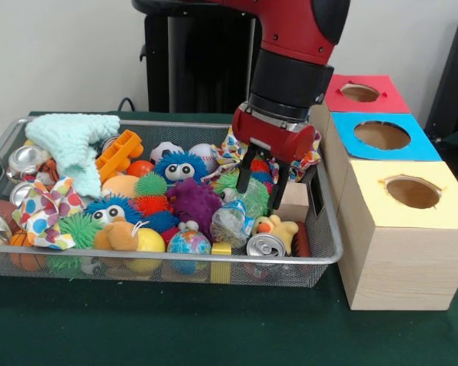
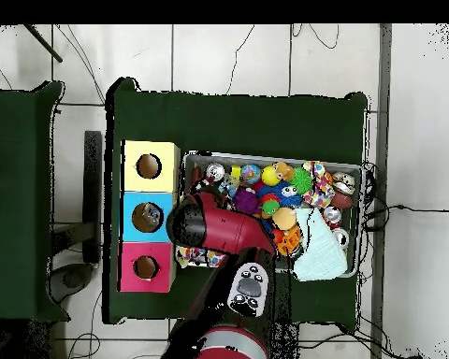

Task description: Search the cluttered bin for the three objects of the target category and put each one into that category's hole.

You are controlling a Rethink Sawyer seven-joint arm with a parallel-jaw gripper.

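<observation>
wire bin (image 1: 330, 229): it holds a thick pile of toys, cans and cloth, on the green table, just beside three boxes.
gripper (image 1: 261, 185): it hangs low over the right part of the bin; the two dark fingers are spread apart and nothing is between them.
under the gripper: a clear crinkled plastic bottle and a green spiky ball (image 1: 248, 191), touching each other.
target: the category is not shown, so i cannot tell which things are wanted.
cans (image 1: 265, 245): thin metal, light, smooth and round; i judge they slip and dent, so hold across the middle of the body.
spiky balls: soft and light; the spikes bend, so close well around the core.
holes: yellow box (image 1: 420, 221) is nearest, then blue (image 1: 382, 136), then red (image 1: 362, 93).
</observation>
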